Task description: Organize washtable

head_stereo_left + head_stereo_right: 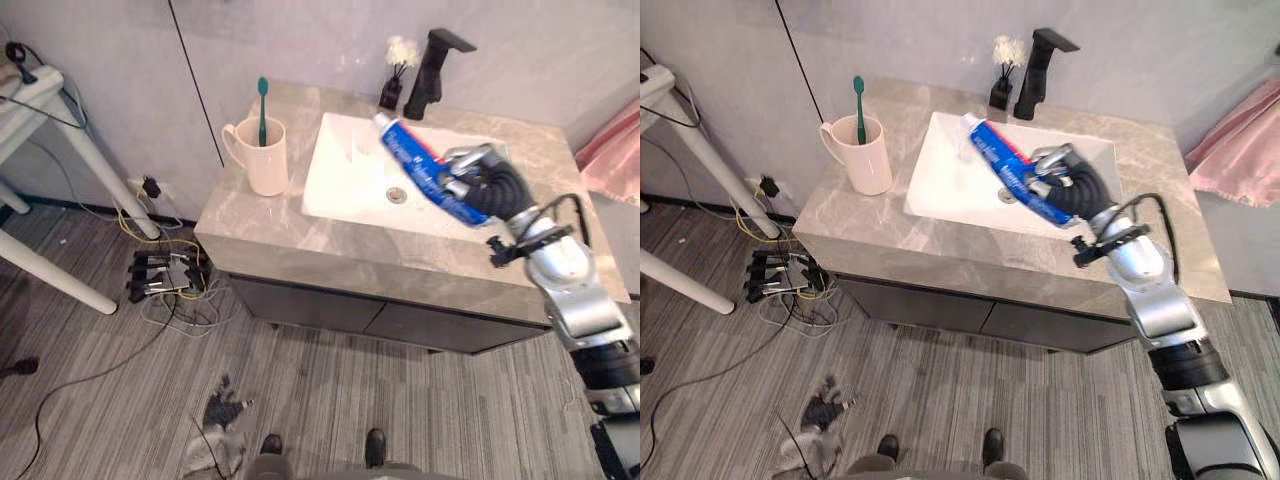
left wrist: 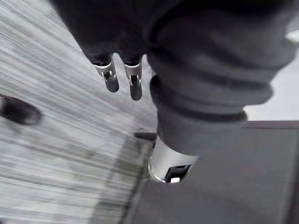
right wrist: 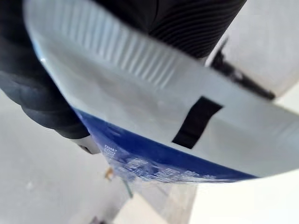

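Gripping toothpaste [image 1: 420, 160] above sink [image 1: 345, 175], right hand [image 1: 490, 185]; wrist view shows crimp [image 3: 121, 53].

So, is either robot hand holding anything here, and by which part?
The right robot hand holds the toothpaste tube by its flat tail end, cap pointing away. The left robot hand holds nothing.

Soft, even light on my feeds.
The sink [image 1: 345, 185] reads brightest; shadows on the surface [image 1: 260, 230] are faint (soft-edged).
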Available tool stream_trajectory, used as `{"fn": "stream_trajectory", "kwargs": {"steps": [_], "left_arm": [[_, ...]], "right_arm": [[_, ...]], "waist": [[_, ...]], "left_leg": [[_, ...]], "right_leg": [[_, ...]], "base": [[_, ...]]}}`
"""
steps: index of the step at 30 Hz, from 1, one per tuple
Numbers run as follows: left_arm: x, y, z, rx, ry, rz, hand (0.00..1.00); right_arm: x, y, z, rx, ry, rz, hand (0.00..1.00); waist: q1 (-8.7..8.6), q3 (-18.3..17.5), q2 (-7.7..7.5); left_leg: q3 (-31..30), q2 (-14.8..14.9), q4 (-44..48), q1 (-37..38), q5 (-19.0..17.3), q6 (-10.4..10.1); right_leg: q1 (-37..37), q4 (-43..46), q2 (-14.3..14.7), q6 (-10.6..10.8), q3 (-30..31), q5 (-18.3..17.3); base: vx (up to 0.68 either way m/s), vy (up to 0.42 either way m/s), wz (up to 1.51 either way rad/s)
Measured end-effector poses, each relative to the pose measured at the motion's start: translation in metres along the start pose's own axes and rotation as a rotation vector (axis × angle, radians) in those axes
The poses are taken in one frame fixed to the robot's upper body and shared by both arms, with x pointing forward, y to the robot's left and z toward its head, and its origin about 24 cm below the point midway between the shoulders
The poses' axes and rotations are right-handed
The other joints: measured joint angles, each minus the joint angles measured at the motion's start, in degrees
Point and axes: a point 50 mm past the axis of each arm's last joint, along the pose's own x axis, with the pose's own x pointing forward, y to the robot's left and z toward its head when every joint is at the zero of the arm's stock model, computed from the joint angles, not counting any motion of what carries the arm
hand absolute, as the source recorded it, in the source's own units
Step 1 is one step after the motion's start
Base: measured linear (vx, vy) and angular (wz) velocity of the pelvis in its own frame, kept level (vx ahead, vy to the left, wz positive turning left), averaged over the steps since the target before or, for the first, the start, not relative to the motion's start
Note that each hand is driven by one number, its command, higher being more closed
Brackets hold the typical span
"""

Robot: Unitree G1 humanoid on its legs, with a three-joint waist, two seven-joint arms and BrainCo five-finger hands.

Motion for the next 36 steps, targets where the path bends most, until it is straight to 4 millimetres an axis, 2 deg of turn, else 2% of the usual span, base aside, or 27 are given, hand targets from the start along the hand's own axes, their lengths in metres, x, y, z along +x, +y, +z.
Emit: {"fn": "stream_trajectory", "kwargs": {"steps": [1, 5, 8, 10, 15, 20, 23, 27, 30, 36], "left_arm": [[0.003, 0.001, 0.023, -0.015, -0.095, -0.012, 0.00], [0.006, 0.001, 0.084, -0.025, -0.329, -0.063, 0.00], [-0.001, -0.008, 0.116, -0.029, -0.460, -0.150, 0.00], [-0.005, -0.021, 0.128, -0.004, -0.500, -0.257, 0.00], [-0.008, -0.070, 0.140, 0.074, -0.463, -0.600, 0.00], [-0.028, -0.131, 0.154, 0.113, -0.359, -1.002, 0.00], [-0.031, -0.147, 0.158, 0.063, -0.312, -1.069, 0.00], [-0.035, -0.162, 0.166, -0.003, -0.287, -1.106, 0.00], [-0.037, -0.177, 0.170, -0.014, -0.271, -1.135, 0.00], [-0.045, -0.202, 0.180, -0.052, -0.298, -1.193, 0.00]], "right_arm": [[-0.004, -0.007, -0.001, -0.007, 0.007, -0.038, 1.00], [-0.012, -0.023, -0.005, -0.014, 0.027, -0.144, 1.00], [-0.013, -0.027, -0.010, 0.005, 0.046, -0.178, 1.00], [-0.015, -0.028, -0.015, 0.016, 0.073, -0.185, 1.00], [-0.014, -0.020, -0.020, 0.076, 0.097, -0.167, 1.00], [-0.004, 0.006, -0.018, 0.134, 0.085, -0.064, 1.00], [0.003, 0.014, -0.009, 0.172, 0.044, -0.042, 1.00], [0.012, 0.019, 0.008, 0.241, -0.040, -0.095, 1.00], [0.015, 0.024, 0.022, 0.287, -0.107, -0.110, 1.00], [0.017, 0.026, 0.038, 0.314, -0.180, -0.109, 1.00]], "waist": [[-0.11, -0.48, 0.23], [-0.43, -1.97, 1.82], [-1.30, -2.75, 2.87], [-1.29, -2.88, 2.94], [-1.36, -3.48, 2.82], [-1.54, -3.84, 2.46], [-1.58, -3.86, 2.46], [-2.27, -4.01, 2.51], [-2.86, -4.36, 2.49], [-3.28, -4.69, 2.61]], "left_leg": [[-0.06, 0.00, -0.03, -0.18, 0.17, -0.06], [-0.28, -0.01, -0.96, -0.14, 1.18, -0.15], [-0.71, 0.08, -1.70, -0.01, 2.03, -0.34], [-0.73, 0.19, -1.87, 0.69, 2.26, -0.36], [-0.76, 0.19, -2.00, 0.65, 2.78, -0.36], [-0.55, 0.33, -4.35, 1.72, 4.55, -0.50], [-0.26, 0.53, -5.43, 2.30, 5.27, -0.69], [-0.10, 0.71, -5.97, 2.74, 5.54, -0.73], [-0.05, 0.71, -5.98, 2.78, 5.54, -0.74], [0.36, 0.76, -5.91, 3.06, 5.55, -0.74]], "right_leg": [[0.00, 0.00, 0.00, 0.00, -0.02, 0.00], [0.01, 0.12, -0.03, -0.01, -0.38, 0.00], [0.02, 0.42, -0.05, 0.00, -1.00, 0.00], [0.07, 0.78, 0.01, -0.01, -1.01, 0.00], [0.16, 1.28, -0.01, -0.03, -1.05, 0.02], [0.33, 1.31, -0.03, -0.39, -1.03, 0.39], [0.35, 1.30, 0.07, -0.49, -0.99, 0.55], [0.83, 0.79, 0.22, -0.61, -1.01, 0.83], [1.02, 0.45, 0.23, -0.67, -1.05, 0.96], [1.13, -0.70, 0.37, -0.78, -0.70, 1.81]], "base": [[-0.06, -0.011, 0.07], [-0.04, -0.012, 0.07], [-0.04, -0.015, 0.11], [-0.01, -0.007, 0.02], [-0.06, -0.005, 0.01], [-0.06, -0.010, 0.01], [-0.03, -0.012, -0.01], [-0.03, -0.016, 0.00], [0.00, 0.000, 0.00], [0.00, -0.007, -0.04]]}}
